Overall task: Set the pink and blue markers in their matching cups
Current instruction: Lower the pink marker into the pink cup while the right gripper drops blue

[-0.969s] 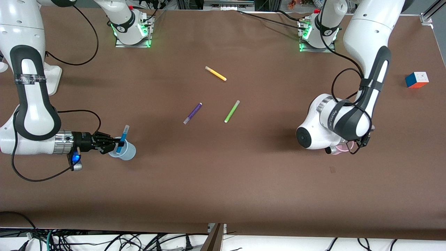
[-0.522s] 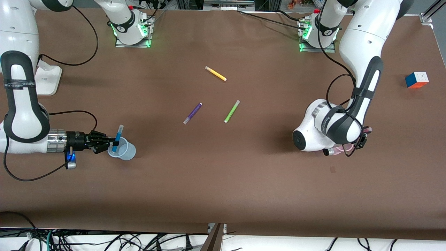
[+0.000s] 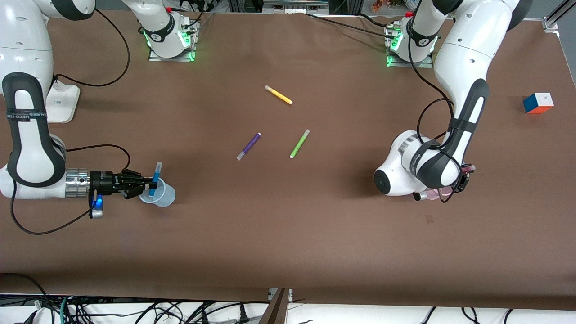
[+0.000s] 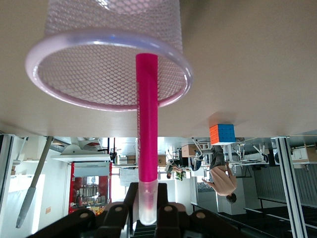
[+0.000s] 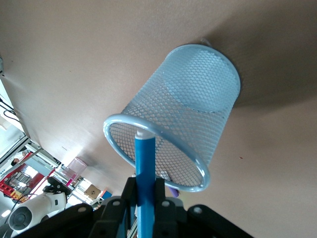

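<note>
My right gripper (image 3: 146, 184) is shut on the blue marker (image 3: 155, 179) and holds it nearly upright, its lower end at the mouth of the pale blue mesh cup (image 3: 164, 195). In the right wrist view the blue marker (image 5: 145, 171) runs from my gripper (image 5: 145, 198) to the cup's rim (image 5: 198, 173). My left gripper (image 4: 147, 206) is shut on the clear cap of the pink marker (image 4: 147, 124), whose other end is at the mouth of the pink mesh cup (image 4: 74, 94). In the front view the left wrist hides most of the pink cup (image 3: 433, 195).
A purple pen (image 3: 249, 146), a lime green pen (image 3: 299, 143) and a yellow pen (image 3: 278, 95) lie mid-table. A colour cube (image 3: 538, 103) sits toward the left arm's end of the table and shows in the left wrist view (image 4: 222, 134). Cables hang from both wrists.
My right gripper drew back a little from the blue cup and the blue marker stands more upright. My left wrist came down slightly over the pink cup.
</note>
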